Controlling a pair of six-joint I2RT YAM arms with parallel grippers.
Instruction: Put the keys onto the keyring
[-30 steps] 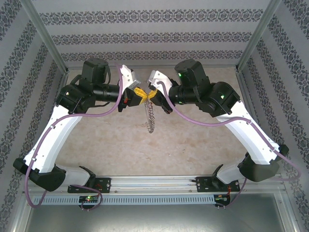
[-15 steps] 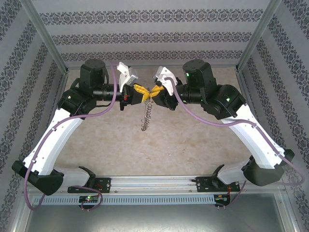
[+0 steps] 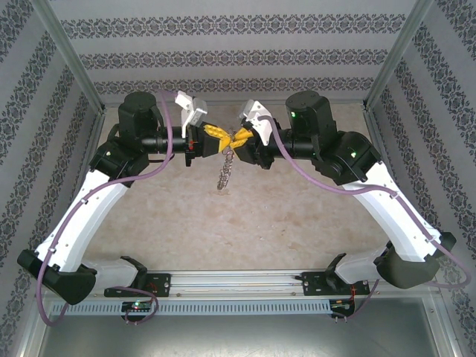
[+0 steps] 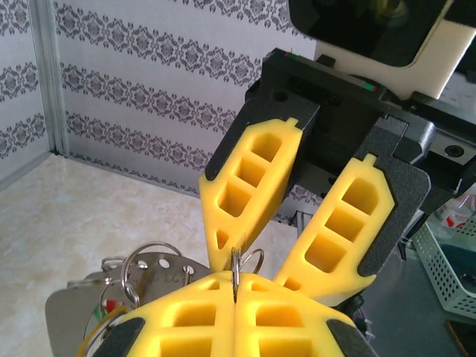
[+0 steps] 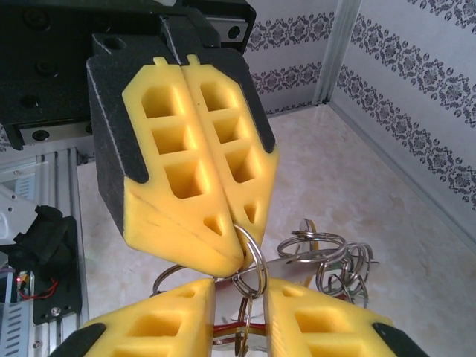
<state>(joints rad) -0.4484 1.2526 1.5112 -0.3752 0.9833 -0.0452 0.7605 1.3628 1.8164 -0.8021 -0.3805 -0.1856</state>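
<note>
Both grippers meet in mid-air above the far middle of the table. My left gripper [image 3: 224, 140] [image 4: 235, 286] is shut on a thin silvery ring [image 4: 236, 265] of the keyring. The limp chain of metal links [image 3: 224, 171] hangs down from the fingertips. My right gripper [image 3: 236, 139] [image 5: 239, 294] is open, its fingers straddling that ring [image 5: 255, 262] and a flat metal tag [image 4: 160, 274]. More linked rings [image 5: 338, 260] bunch to one side. Of the keys I see a red speck [image 4: 110, 305] and a red edge [image 5: 232, 328]; the rest is hidden.
The beige marbled tabletop [image 3: 245, 223] lies below the hanging chain. Patterned walls [image 3: 238, 56] close in the back and sides, with metal posts at the corners. A rail with both arm bases [image 3: 238, 282] runs along the near edge.
Both grippers have risen a little together, carrying the hanging chain with them. The left stays shut on the ring.
</note>
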